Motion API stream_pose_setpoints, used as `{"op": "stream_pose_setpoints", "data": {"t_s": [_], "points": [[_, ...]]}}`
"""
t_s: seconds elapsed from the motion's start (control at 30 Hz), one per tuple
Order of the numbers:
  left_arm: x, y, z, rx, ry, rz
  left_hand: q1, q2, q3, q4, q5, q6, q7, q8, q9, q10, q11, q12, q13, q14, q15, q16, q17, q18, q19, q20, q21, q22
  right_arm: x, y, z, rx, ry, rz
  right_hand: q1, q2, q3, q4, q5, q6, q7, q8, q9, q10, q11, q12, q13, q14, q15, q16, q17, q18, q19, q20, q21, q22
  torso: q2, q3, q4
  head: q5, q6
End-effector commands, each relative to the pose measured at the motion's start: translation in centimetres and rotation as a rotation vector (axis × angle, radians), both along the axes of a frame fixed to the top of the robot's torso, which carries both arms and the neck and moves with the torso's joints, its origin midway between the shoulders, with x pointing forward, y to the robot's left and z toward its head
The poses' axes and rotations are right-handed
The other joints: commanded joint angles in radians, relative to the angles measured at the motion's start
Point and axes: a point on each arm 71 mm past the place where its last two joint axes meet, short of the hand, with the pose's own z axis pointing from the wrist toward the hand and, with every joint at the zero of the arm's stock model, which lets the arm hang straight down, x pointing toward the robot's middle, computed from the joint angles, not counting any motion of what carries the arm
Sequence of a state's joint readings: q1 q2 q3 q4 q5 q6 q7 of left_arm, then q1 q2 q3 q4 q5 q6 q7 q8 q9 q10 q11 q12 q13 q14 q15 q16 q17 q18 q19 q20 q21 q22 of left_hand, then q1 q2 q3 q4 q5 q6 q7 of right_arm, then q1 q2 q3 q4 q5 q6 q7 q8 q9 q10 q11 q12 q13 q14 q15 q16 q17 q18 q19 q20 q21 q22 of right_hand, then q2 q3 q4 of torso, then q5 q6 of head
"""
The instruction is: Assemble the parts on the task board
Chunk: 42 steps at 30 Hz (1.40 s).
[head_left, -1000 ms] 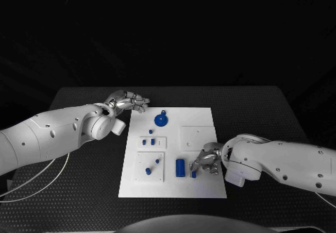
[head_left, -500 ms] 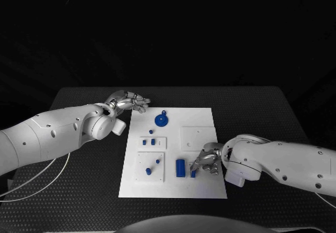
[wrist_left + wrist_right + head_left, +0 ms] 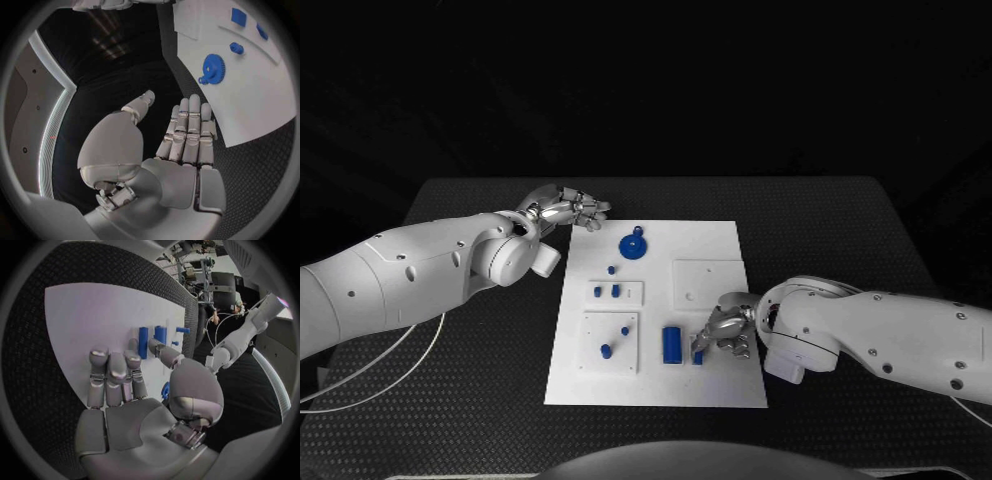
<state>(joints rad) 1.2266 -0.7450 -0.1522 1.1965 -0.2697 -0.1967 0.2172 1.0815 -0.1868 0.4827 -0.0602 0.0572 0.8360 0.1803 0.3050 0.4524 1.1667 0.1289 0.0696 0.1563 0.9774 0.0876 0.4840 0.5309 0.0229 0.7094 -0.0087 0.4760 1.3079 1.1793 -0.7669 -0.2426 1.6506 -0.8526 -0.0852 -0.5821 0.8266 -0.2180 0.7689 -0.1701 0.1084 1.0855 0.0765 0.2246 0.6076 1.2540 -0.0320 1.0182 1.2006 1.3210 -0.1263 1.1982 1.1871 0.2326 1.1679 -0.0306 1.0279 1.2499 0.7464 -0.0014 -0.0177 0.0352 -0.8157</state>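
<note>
Left hand (image 3: 565, 211) sits over the tabletop (image 3: 473, 400) just off the far-left corner of the task board (image 3: 718, 385), wrist bent; in the left wrist view its fingers (image 3: 187, 130) lie straight and side by side, thumb apart, nothing held. Right hand (image 3: 727, 333) is low over the board's near-right part, palm down, fingers curled in toward the palm in the right wrist view, thumb out to the side, holding nothing that I can see

Task board is a white rectangular plate in the middle of the black tabletop, long side running away from the robot. Parts on it: blue gear with a small tab (image 3: 633, 245) near the far end, close to the left hand; two short blue pegs (image 3: 604, 292) in a small raised block mid-left; two more blue pieces (image 3: 613, 342) on the near-left square block; a blue cylinder (image 3: 672, 343) and a thinner blue piece (image 3: 700, 357) just beside the right hand's fingertips. Bare white square block (image 3: 704, 284) mid-right

No readable labels or writing
</note>
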Motion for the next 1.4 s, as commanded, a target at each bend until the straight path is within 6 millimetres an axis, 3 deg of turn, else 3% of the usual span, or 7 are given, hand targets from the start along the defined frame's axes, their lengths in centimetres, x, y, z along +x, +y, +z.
{"op": "stream_pose_setpoints", "data": {"t_s": [0.03, 0.37, 0.87, 1.17, 1.27, 1.3, 1.4], "points": [[0.0, -0.2, 0.1, -0.005, -0.002, -0.017, -0.004, 0.008, 0.001, 0.006, -0.005, -0.004, -0.001, 0.006, 0.0, 0.005, 0.001, 0.005, -0.001, 0.006, 0.004, -0.005, 0.002, 0.011, -0.009, 0.0, -0.003, 0.021, -0.1, 0.8, 0.4, 0.01, -0.065, 0.082, 0.0, -0.015, -0.012, 0.002, -0.008, -0.004, 0.005, 0.0, 0.0, -0.007, 0.002, 0.005, 0.001, -0.004, -0.006, -0.004, -0.002, 0.029, 0.001, -0.005, 0.002, -0.001, 0.0, 0.0, 0.0, 0.001, -0.001], [0.0, -0.2, 0.1, -0.004, -0.002, -0.017, -0.003, 0.008, 0.0, 0.006, -0.005, -0.004, -0.001, 0.007, 0.0, 0.005, 0.001, 0.005, -0.001, 0.006, 0.004, -0.005, 0.002, 0.011, -0.01, 0.0, -0.003, 0.021, -0.2, 1.0, 0.6, 0.01, -0.091, 0.096, -0.008, -0.044, -0.037, 0.03, -0.05, -0.008, 0.005, 0.002, -0.001, -0.009, 0.002, 0.006, 0.001, -0.005, -0.006, -0.005, -0.002, 0.029, 0.0, -0.006, 0.001, -0.005, 0.0, -0.0004, 0.0, 0.005, -0.004], [0.0, -0.2, 0.1, -0.004, -0.002, -0.016, -0.003, 0.008, 0.0, 0.007, -0.005, -0.004, -0.001, 0.007, -0.001, 0.005, 0.001, 0.005, -0.001, 0.006, 0.004, -0.006, 0.003, 0.011, -0.01, 0.0, -0.003, 0.021, 0.4, 0.1, 0.6, -0.02, -0.144, 0.099, 0.006, -0.038, -0.049, 0.035, -0.058, -0.007, 0.003, 0.005, 0.001, -0.008, 0.0, 0.008, 0.001, -0.003, -0.008, -0.002, 0.0, 0.029, 0.001, -0.01, 0.003, -0.006, 0.0, -0.0003, -0.001, 0.004, -0.001], [0.3, 0.3, 0.2, -0.001, -0.027, 0.007, -0.004, 0.008, 0.0, 0.007, -0.005, -0.003, -0.001, 0.008, 0.0, 0.006, 0.001, 0.005, -0.001, 0.007, 0.004, -0.007, 0.004, 0.011, -0.01, 0.0, -0.003, 0.021, 1.1, -2.6, 1.7, 0.075, -0.138, 0.011, -0.026, -0.063, -0.115, 0.032, -0.033, -0.046, 0.016, -0.013, -0.007, -0.02, 0.013, 0.006, 0.002, -0.02, 0.002, -0.018, -0.011, 0.029, -0.013, -0.008, -0.002, -0.008, -0.003, 0.0004, -0.0029, -0.001, 0.023], [0.5, 0.6, 0.3, -0.02, -0.039, 0.032, -0.002, 0.01, -0.001, 0.008, -0.005, 0.001, -0.003, 0.01, 0.0, 0.01, -0.001, 0.007, -0.001, 0.009, 0.003, -0.006, 0.006, 0.012, -0.009, -0.001, -0.002, 0.022, 2.5, -3.5, 3.0, 0.147, -0.179, -0.028, -0.048, -0.055, -0.173, 0.022, 0.006, -0.076, 0.024, -0.024, -0.01, -0.027, 0.02, 0.008, 0.004, -0.025, 0.008, -0.019, -0.01, 0.029, -0.021, -0.009, -0.004, -0.008, -0.006, 0.0012, -0.0044, -0.005, 0.04], [0.6, 0.7, 0.3, -0.03, -0.045, 0.043, -0.002, 0.011, -0.001, 0.008, -0.004, 0.003, -0.004, 0.011, 0.001, 0.012, -0.002, 0.008, 0.0, 0.01, 0.002, -0.006, 0.007, 0.012, -0.008, -0.001, -0.002, 0.022, 3.2, -3.8, 3.6, 0.196, -0.205, -0.046, -0.055, -0.041, -0.21, 0.008, 0.058, -0.081, 0.023, -0.023, -0.008, -0.03, 0.021, 0.01, 0.005, -0.028, 0.01, -0.019, -0.009, 0.029, -0.026, -0.011, -0.005, -0.008, -0.006, 0.0011, -0.0047, -0.008, 0.049], [0.9, 0.8, 0.4, -0.063, -0.051, 0.066, 0.003, 0.015, -0.001, 0.007, -0.004, 0.01, -0.007, 0.016, 0.002, 0.019, -0.005, 0.011, 0.001, 0.016, 0.0, -0.006, 0.012, 0.013, -0.005, -0.003, 0.0, 0.022, 5.5, -4.8, 4.8, 0.35, -0.279, -0.125, -0.075, 0.036, -0.332, -0.08, 0.12, -0.089, 0.027, -0.021, -0.003, -0.05, 0.023, 0.005, 0.005, -0.046, 0.011, -0.028, -0.009, 0.029, -0.052, -0.013, -0.016, -0.011, -0.012, 0.0012, -0.0083, -0.009, 0.066]]}}
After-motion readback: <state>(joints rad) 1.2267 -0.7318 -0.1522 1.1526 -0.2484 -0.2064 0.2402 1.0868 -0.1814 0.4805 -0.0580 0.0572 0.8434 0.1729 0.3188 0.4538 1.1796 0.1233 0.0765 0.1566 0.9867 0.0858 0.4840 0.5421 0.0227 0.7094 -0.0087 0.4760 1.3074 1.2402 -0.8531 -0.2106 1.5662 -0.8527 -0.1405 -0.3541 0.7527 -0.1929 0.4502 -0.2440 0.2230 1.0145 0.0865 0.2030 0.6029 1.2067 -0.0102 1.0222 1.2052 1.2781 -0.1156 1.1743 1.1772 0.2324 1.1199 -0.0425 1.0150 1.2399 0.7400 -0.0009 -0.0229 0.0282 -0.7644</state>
